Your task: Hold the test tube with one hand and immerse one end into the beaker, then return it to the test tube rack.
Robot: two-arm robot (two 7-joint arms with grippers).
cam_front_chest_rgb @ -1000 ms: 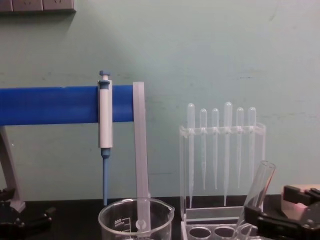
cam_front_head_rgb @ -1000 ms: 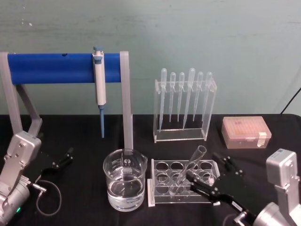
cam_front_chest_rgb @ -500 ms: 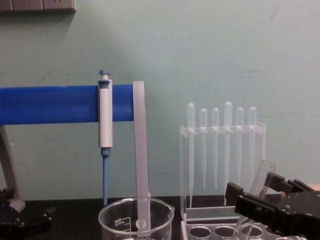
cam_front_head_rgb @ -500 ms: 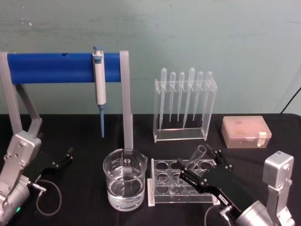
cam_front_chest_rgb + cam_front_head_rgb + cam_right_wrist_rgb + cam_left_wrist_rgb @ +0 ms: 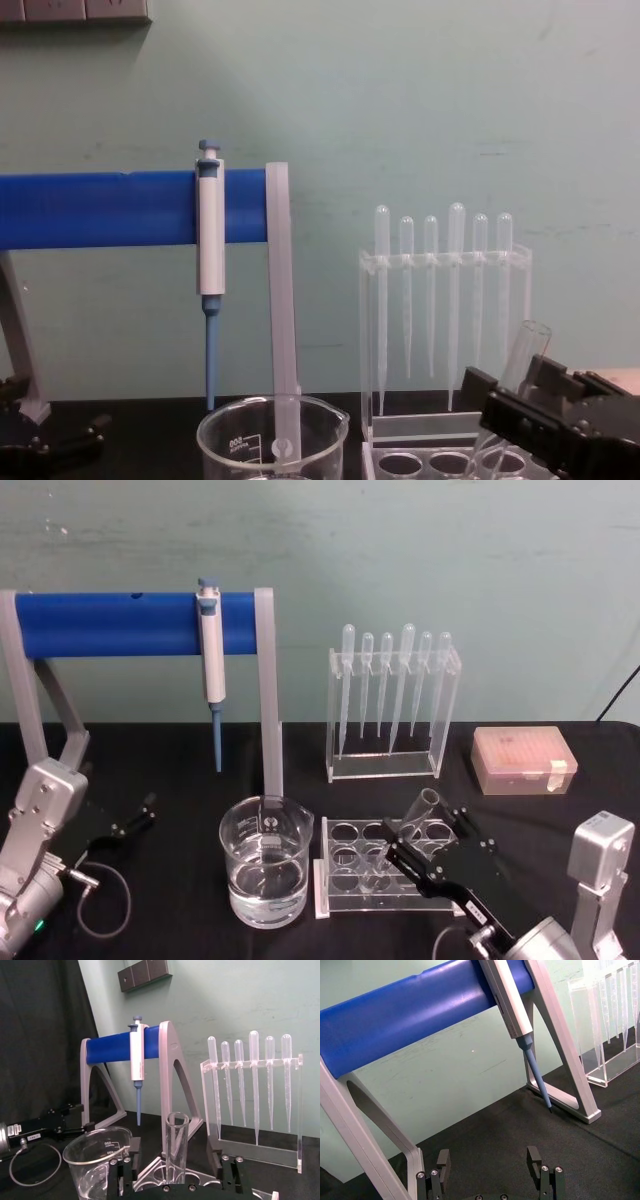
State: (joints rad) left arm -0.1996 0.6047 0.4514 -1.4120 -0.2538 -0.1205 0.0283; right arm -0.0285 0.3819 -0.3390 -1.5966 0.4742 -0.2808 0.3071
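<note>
Test tube (image 5: 177,1135) leans in one hole of the clear rack (image 5: 330,875), round bottom down inside and open rim tilted up toward the right. The rack stands just beside the beaker (image 5: 262,850), which has water (image 5: 265,892) in it. The right gripper (image 5: 175,1152) stands around the tube above the rack top, with the jaws wide apart. Its fingers (image 5: 133,1152) are one on each side with a clear gap to the glass, so it holds nothing yet. The left gripper (image 5: 488,1156) rests low over the left side of the black table (image 5: 180,770), also spread open and empty. I judge the tube to be light and stiff, but thin-walled and smooth – it can slip between flat pads and can crack under a hard squeeze. The best place to take it seems the straight wall somewhat below the rim, centred between the pads, with moderate force. Because it leans, it should probably be lifted along its own line, so the glass does not press sideways against the edge of the hole.
</note>
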